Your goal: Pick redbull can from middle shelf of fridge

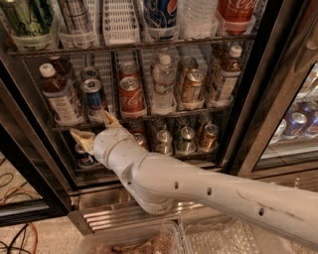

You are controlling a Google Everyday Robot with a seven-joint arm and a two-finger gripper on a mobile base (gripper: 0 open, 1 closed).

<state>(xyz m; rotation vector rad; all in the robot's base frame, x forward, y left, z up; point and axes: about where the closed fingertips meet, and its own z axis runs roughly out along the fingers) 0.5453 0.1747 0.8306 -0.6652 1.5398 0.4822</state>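
The redbull can [93, 99], slim and blue-and-silver, stands on the middle shelf [171, 114] of the fridge [251, 94], left of a red Coca-Cola can [130, 97]. A second similar can stands behind it. My gripper [96, 130] is open, just below and in front of the redbull can at the shelf's front rail. One tan finger [81, 138] points left and the other [110, 119] points up next to the can's base. The gripper holds nothing. The white arm runs in from the lower right.
On the middle shelf stand a brown bottle [59, 96], a water bottle [163, 84], a gold can [191, 85] and another bottle [226, 74]. Cans [186, 140] fill the shelf below. A Pepsi can [160, 11] stands above. The ribbed steel base [109, 214] lies below.
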